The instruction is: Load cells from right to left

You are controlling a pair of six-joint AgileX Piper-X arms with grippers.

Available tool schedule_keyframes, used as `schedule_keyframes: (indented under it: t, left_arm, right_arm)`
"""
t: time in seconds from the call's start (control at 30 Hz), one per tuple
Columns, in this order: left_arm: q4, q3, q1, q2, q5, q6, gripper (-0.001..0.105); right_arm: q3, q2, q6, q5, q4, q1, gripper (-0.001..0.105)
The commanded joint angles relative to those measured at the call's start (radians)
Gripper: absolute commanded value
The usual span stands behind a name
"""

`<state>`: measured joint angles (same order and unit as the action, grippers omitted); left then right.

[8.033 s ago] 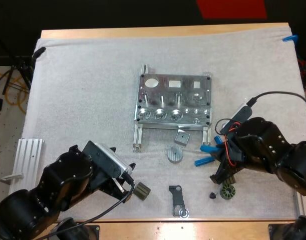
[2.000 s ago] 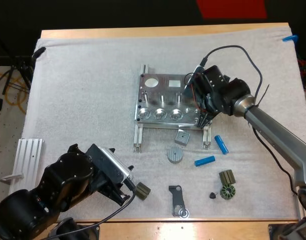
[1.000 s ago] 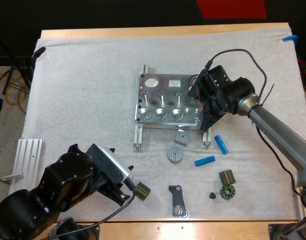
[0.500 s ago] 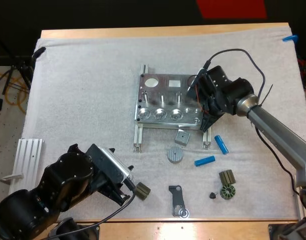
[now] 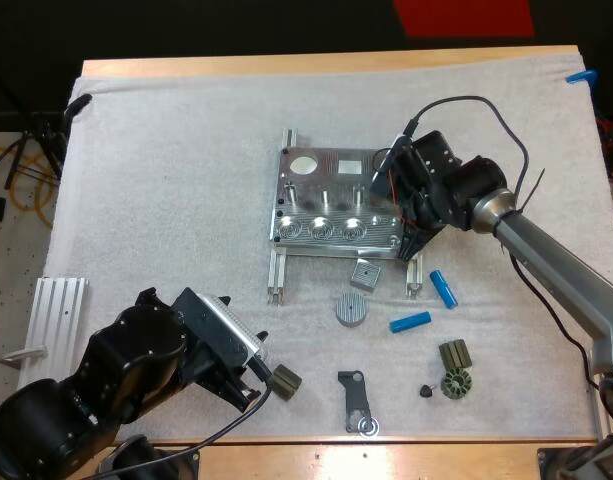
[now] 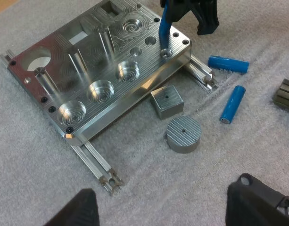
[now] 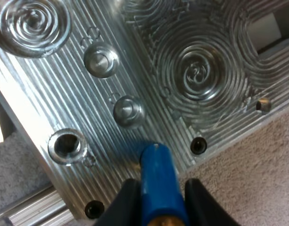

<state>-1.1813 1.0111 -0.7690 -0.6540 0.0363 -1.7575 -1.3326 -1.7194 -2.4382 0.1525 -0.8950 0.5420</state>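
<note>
The metal fixture (image 5: 346,205) lies mid-mat, with a row of round holes along its near side. My right gripper (image 5: 410,222) is at its right corner, shut on a blue cell (image 7: 156,181) that stands nearly upright. Seen from the left wrist, the cell (image 6: 164,28) has its lower end at the small end hole (image 6: 166,51). Two more blue cells (image 5: 442,288) (image 5: 410,322) lie on the mat in front of the fixture's right end. My left gripper (image 5: 254,372) hovers near the front left, open, its fingers (image 6: 73,212) wide apart and holding nothing.
A grey square block (image 5: 364,273) and a ribbed disc (image 5: 352,309) lie just before the fixture. Dark parts (image 5: 453,353) (image 5: 453,384), a bracket (image 5: 357,400) and a small block (image 5: 284,380) sit near the front edge. A ribbed metal plate (image 5: 56,310) lies off the mat's left.
My right arm carried a blue cell from the mat's front right to the fixture's right corner. Over the last second it only shifted slightly. The left arm stayed put.
</note>
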Motion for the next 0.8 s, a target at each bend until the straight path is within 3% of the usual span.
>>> schedule_keyframes:
  t: [0.0,0.43,0.53,0.6,0.77]
  left_arm:
    - [-0.003,0.007,-0.001,0.002,0.014,-0.002,0.057]
    - [-0.003,0.007,-0.001,0.002,0.014,-0.002,0.057]
    - [-0.003,0.007,-0.001,0.002,0.014,-0.002,0.057]
    - [-0.003,0.007,-0.001,0.002,0.014,-0.002,0.057]
    - [-0.003,0.007,-0.001,0.002,0.014,-0.002,0.057]
  right_arm:
    - [0.000,-0.016,-0.012,0.053,0.045,-0.007,0.000]
    - [0.000,-0.016,-0.006,0.053,0.045,-0.007,0.002]
    - [0.000,-0.016,-0.006,0.053,0.045,-0.007,0.020]
    - [0.000,-0.016,-0.003,0.053,0.047,-0.007,0.039]
    - [0.000,-0.016,0.018,0.053,0.069,-0.007,0.043]
